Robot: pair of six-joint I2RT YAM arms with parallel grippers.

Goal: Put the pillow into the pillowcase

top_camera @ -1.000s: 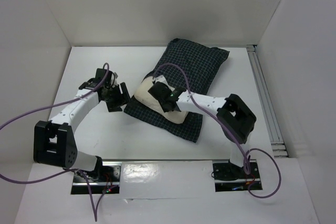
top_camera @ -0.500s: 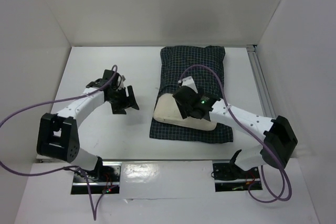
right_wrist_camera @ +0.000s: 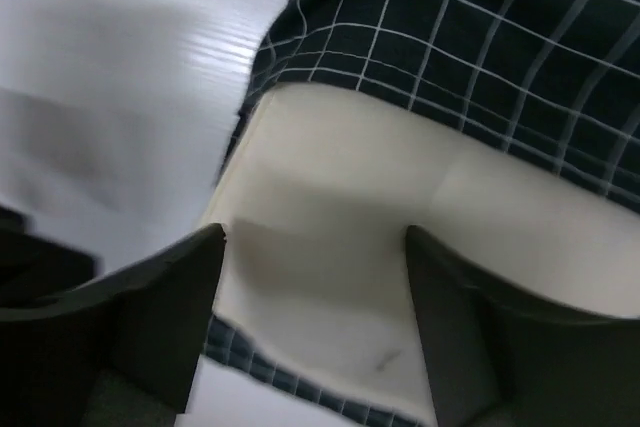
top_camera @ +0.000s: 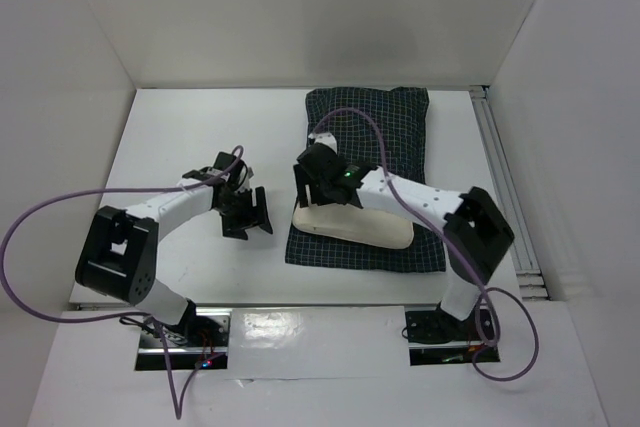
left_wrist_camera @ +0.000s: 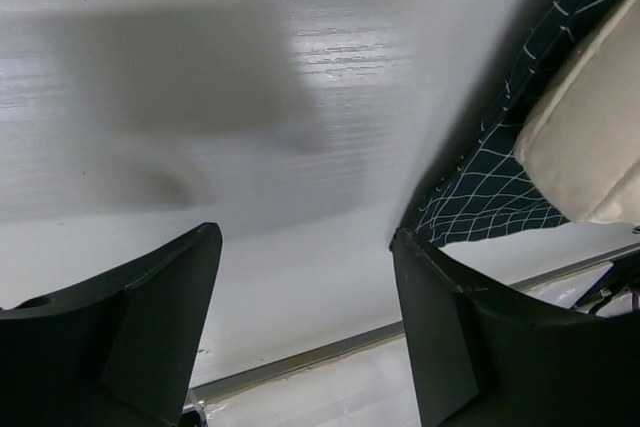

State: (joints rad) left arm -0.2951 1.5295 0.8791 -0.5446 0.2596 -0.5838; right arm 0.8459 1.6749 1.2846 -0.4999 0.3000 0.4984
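Note:
The pillowcase (top_camera: 395, 127), dark with a white grid, lies lengthwise on the table right of centre. The cream pillow (top_camera: 355, 227) pokes out of its near end and rests across the lower flap. My right gripper (top_camera: 307, 185) hovers open over the pillow's left end. In the right wrist view the pillow (right_wrist_camera: 400, 207) fills the gap between the fingers of the right gripper (right_wrist_camera: 315, 247), with the pillowcase (right_wrist_camera: 480, 37) beyond. My left gripper (top_camera: 250, 223) is open over bare table just left of the pillowcase. The left wrist view shows the left gripper (left_wrist_camera: 305, 247) empty, the pillowcase (left_wrist_camera: 490, 187) and the pillow (left_wrist_camera: 590, 137) at the right.
White walls box in the table on three sides. A metal rail (top_camera: 505, 197) runs along the right edge. Purple cables (top_camera: 350, 119) loop over both arms. The table's front edge strip (left_wrist_camera: 300, 362) shows under the left gripper.
The pillowcase and pillow swung from a diagonal to lying straight. My right gripper opened off the pillow and shifted to its left end. My left gripper moved nearer the pillowcase's near-left corner.

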